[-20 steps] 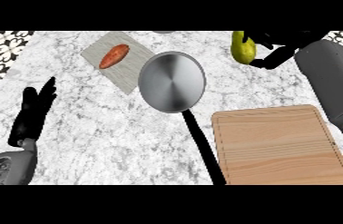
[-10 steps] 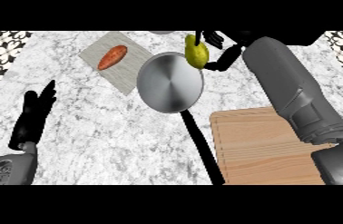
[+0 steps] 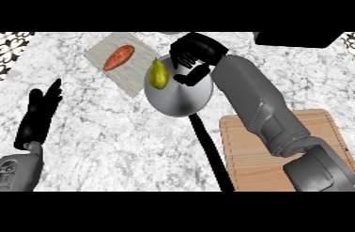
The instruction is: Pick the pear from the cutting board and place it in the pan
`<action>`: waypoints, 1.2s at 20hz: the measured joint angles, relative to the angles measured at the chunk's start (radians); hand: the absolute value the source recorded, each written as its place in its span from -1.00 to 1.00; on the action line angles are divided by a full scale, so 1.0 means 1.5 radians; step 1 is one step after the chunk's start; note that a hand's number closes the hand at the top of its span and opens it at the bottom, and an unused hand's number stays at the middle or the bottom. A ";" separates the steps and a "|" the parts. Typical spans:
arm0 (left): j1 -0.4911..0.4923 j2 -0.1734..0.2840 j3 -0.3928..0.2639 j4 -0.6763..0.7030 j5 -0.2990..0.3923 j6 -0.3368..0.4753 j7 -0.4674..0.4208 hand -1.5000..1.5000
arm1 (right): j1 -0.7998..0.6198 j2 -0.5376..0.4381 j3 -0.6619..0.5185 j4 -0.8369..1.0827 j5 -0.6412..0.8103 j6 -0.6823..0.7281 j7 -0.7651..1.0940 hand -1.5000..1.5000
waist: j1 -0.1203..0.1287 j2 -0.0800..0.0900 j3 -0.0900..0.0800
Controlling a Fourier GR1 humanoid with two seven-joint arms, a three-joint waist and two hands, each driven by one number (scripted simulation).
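The yellow-green pear [image 3: 158,74] lies on the left part of the round silver pan [image 3: 181,98], near its rim. My right hand [image 3: 196,51] hovers over the pan's far edge, just right of the pear, with its fingers relaxed and a small gap between them and the fruit. The thumb [image 3: 191,77] points toward the pear without touching it. The wooden cutting board [image 3: 257,160] sits at the lower right with nothing on its visible part; my right forearm covers part of it. At the left edge, my left hand [image 3: 39,116] rests open, fingers up.
A sweet potato [image 3: 119,58] lies on a grey square mat [image 3: 128,78] at the far left of the pan. The pan's black handle [image 3: 211,156] runs down toward the near edge, along the board's left side. The counter is white marble.
My right hand carried the pear leftward from the far right to over the pan. The pear now lies in the pan, apart from the fingers. The left hand stayed put.
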 measured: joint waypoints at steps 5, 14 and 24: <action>-0.005 -0.006 -0.011 0.006 -0.007 -0.005 -0.009 0.00 | 0.017 0.021 0.018 0.019 -0.003 -0.012 0.002 1.00 | 0.021 0.004 0.000; -0.048 -0.012 -0.028 0.011 -0.009 -0.023 0.005 0.00 | 0.065 0.029 0.028 0.043 -0.047 0.042 0.016 -1.00 | 0.066 0.011 0.000; -0.074 -0.024 -0.041 0.028 -0.018 -0.024 0.008 0.00 | 0.104 0.030 0.008 0.015 -0.131 0.067 -0.016 -1.00 | 0.082 0.012 0.001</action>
